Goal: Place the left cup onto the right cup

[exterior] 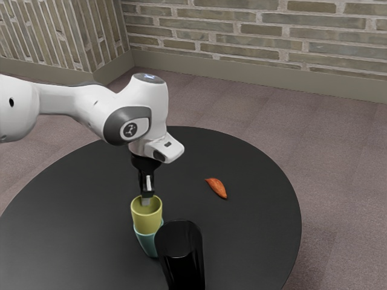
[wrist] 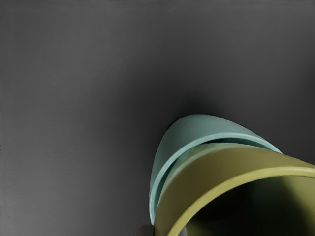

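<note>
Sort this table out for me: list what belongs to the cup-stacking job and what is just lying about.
Job: yellow cup; teal cup it sits in; gripper at the yellow cup's rim.
Lying about: tall black cylinder; orange tapered piece.

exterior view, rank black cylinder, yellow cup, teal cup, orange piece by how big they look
1. black cylinder, though nearest the camera
2. yellow cup
3. teal cup, mostly hidden, so unsure against yellow
4. orange piece
</note>
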